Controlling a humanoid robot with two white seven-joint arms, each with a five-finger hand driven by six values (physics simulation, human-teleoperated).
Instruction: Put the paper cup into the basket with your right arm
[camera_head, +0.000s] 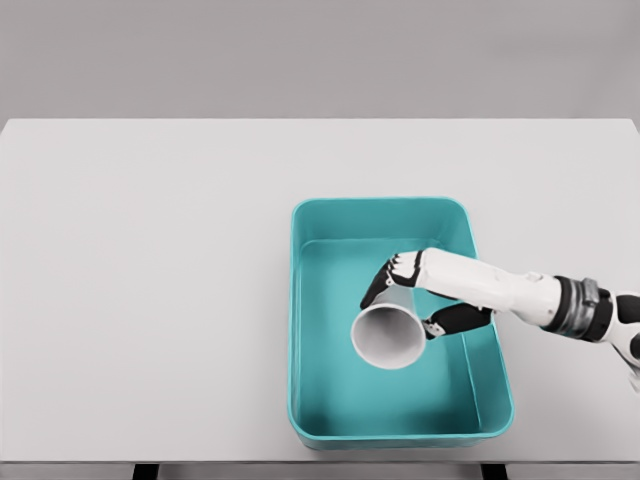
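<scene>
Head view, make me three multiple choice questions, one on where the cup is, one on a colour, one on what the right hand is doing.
1. Where is the paper cup?
A. over the basket's inside
B. on the table left of the basket
C. at the table's far edge

2. What colour is the basket?
A. red
B. teal
C. yellow

3. What is the right hand doing?
A. resting flat on the table
B. grasping the cup
C. gripping the basket's rim

Answers: 1 A, the cup shows within the basket's walls; 2 B, its walls are teal; 3 B, the fingers wrap the cup.
</scene>
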